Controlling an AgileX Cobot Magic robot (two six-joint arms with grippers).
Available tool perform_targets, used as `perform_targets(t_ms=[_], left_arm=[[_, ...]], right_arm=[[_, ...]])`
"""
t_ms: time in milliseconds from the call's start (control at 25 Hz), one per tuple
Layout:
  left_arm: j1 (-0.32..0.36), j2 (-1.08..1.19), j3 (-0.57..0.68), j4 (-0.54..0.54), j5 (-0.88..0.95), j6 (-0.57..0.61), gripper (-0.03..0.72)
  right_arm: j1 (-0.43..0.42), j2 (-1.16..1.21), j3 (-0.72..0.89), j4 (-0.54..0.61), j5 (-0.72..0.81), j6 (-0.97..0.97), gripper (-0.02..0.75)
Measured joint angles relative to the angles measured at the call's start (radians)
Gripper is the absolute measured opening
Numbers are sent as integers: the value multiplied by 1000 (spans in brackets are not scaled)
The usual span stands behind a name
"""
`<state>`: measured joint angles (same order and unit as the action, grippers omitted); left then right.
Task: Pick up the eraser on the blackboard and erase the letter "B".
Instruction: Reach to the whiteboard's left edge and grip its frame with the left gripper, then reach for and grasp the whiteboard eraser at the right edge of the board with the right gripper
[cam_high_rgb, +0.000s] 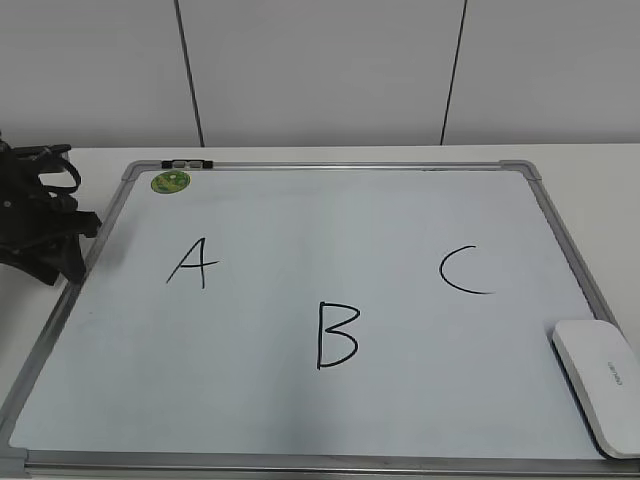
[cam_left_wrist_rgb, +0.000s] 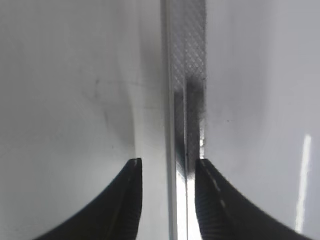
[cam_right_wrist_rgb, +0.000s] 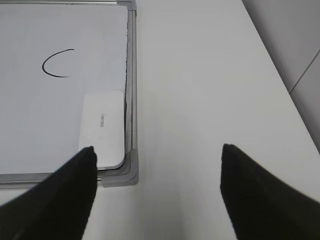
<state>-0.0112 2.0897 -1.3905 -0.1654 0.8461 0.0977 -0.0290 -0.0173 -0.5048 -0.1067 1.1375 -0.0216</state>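
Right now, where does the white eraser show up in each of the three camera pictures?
Exterior view: the eraser lies at the lower right, on the blackboard corner.
Left wrist view: not in it.
Right wrist view: the eraser sits left of center, against the frame.
Shared landmark: the letter "C", near the eraser in both.

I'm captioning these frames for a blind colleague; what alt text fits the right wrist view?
The open right gripper hangs over the bare table, beside the blackboard's near corner. The white eraser lies in that corner against the frame, with the letter C beyond it.
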Motion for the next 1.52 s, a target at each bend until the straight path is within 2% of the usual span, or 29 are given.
perform_targets(t_ms=[200, 400, 480, 1000, 1320, 1520], left_arm=[[0, 12, -2, -4, 0, 0, 203], [0, 12, -2, -14, 0, 0, 48], [0, 12, -2, -16, 0, 0, 13], [0, 12, -2, -29, 2, 0, 8], [0, 12, -2, -33, 2, 0, 8], [0, 12, -2, -33, 2, 0, 8]], right_arm=[[0, 0, 0, 0, 0, 0, 591], [0, 0, 0, 0, 0, 0, 591], [0, 0, 0, 0, 0, 0, 591], [0, 61, -39, 28, -18, -39, 591], [0, 376, -98, 30, -216, -67, 591], [0, 490, -100, 33, -331, -72, 591]])
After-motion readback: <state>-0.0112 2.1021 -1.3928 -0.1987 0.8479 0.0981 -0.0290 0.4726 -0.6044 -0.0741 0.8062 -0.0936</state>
